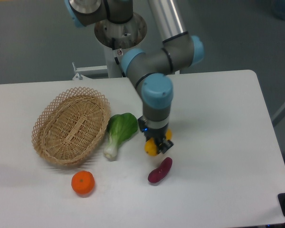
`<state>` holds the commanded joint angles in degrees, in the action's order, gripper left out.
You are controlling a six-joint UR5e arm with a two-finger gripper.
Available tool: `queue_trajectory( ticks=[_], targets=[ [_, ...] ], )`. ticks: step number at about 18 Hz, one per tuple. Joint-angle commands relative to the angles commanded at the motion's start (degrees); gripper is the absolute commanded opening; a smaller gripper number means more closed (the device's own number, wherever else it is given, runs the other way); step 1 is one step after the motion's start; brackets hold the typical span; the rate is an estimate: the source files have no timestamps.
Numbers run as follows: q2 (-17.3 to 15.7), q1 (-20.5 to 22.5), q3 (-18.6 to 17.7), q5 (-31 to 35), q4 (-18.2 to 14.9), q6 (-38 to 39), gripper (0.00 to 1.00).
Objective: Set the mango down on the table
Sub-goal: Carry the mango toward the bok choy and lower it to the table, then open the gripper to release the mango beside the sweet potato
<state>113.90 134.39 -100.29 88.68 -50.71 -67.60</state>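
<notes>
Yellow mango (151, 147) sits pinched in the gripper (156, 144), fingers clamped on it, hanging straight down between the bok choy (121, 129) and purple sweet potato (160, 170), just above bare table (218, 156), so lowering should do it.

One fixed cam only, so no shared area w/ a second view. It sits high in front of the table (237, 156), opposite the robot base (119, 42), looking down at a steep angle. The white tabletop fills most of the frame; its left edge and near edge are cut off, the far right corner shows upper right. Base column stands at top centre, grey floor behind. Mid distance: the wicker basket (71, 125) at left reads clearly, weave incl
</notes>
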Motion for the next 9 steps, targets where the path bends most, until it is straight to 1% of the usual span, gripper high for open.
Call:
queue_trajectory(
  ticks=[1, 2, 4, 5, 9],
  targets=[
    [0.4, -0.3, 0.4, 0.0, 0.1, 0.6, 0.54],
    [0.5, -0.4, 0.8, 0.0, 0.0, 0.9, 0.61],
    [0.6, -0.4, 1.1, 0.0, 0.2, 0.9, 0.90],
    [0.7, -0.4, 1.4, 0.0, 0.3, 1.0, 1.00],
    [0.6, -0.4, 2.5, 0.3, 0.3, 1.2, 1.00]
  ],
)
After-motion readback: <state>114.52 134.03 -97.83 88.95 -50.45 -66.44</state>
